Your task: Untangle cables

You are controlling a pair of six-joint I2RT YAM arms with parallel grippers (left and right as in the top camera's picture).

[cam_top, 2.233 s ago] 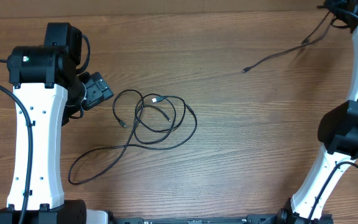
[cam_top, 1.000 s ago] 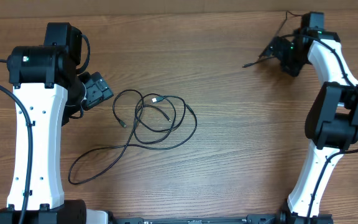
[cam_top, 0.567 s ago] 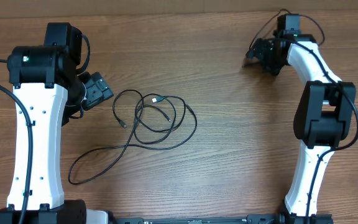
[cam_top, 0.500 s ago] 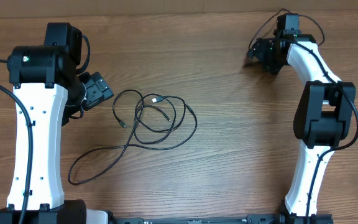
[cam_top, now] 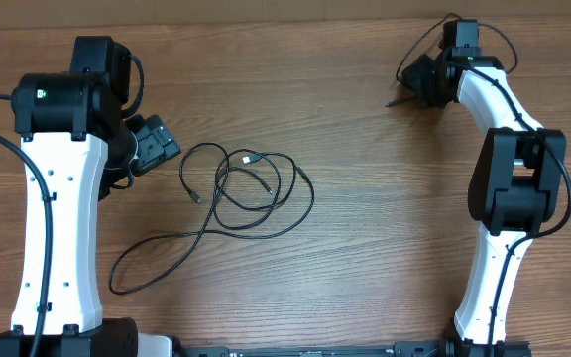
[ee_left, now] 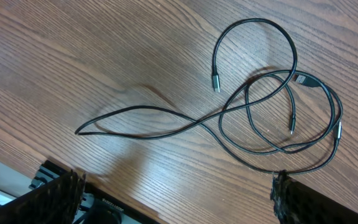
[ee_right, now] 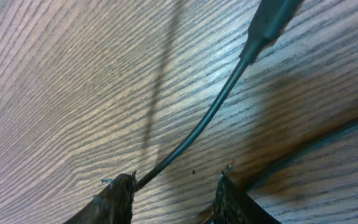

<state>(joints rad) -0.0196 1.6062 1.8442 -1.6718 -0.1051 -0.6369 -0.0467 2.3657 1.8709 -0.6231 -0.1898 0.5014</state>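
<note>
**Left jaws wide and empty; right jaws part-open at a single cable**

Overhead. Loose tangle of cables (cam_top: 251, 188) flat on the bench (cam_top: 385, 258), just ahead of the left jaws and apart from them. Left jaws spread wide, holding nothing. Far across the bench, single cable (cam_top: 404, 96) at the right jaws, its plug end (cam_top: 392, 102) poking out beyond their tips. Well apart from the tangle. Opening of the right jaws hard to tell from up here.

Left wrist. Tangle (ee_left: 253, 118) spread over the wood ahead of the left jaws: several overlapping loops, one long tail (ee_left: 135, 121) trailing off to one side, silvery plug ends (ee_left: 216, 82) lying loose. Fingertips (ee_left: 303, 199) at the two bottom corners, wide apart, nothing gripped. Nearest loop just beside one of them.

Right wrist. Right jaws part-open, the gap between the two fingertips (ee_right: 114, 199) far wider than the cord. Single cable (ee_right: 197, 127) running out from against one fingertip, not pinched between both. Plug end (ee_right: 272, 22) ahead of the tips.
</note>
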